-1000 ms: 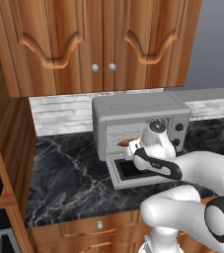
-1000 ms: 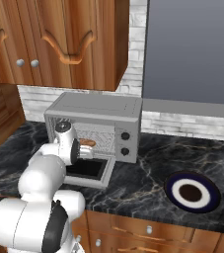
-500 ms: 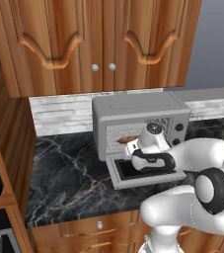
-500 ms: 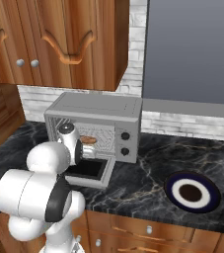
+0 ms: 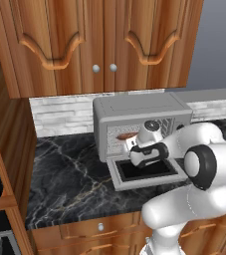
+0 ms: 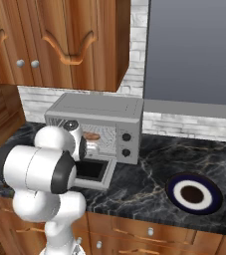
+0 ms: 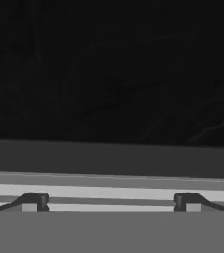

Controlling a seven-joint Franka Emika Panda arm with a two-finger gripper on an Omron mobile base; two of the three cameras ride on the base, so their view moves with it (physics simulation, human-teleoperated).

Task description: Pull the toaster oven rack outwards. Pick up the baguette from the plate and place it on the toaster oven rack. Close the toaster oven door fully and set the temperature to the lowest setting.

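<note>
Your biggest landmark is the dark marble counter [image 5: 69,174], with the toaster oven [image 5: 139,107] standing at its back against the pale brick wall. The toaster oven door [image 5: 144,174] is folded down flat onto the counter toward you, dark window facing up. Inside the open cavity, you can see the baguette [image 5: 123,135] lying up at rack level; the toaster oven rack itself is too hidden by the arm to make out clearly.

Your gripper [image 7: 111,201] hangs just over the lowered door, in front of the cavity mouth. In the hand view its two finger tips stand at full spread, far apart, with nothing between them; you are holding nothing, and whether the tips touch the door's grey frame you cannot tell.

Out to your right, well apart from the oven, the plate [image 6: 194,193] sits near the counter's front edge. The counter between oven and plate is bare marble. The two black knobs [image 6: 126,144] sit on the oven's right panel, unobstructed from the right base view.
</note>
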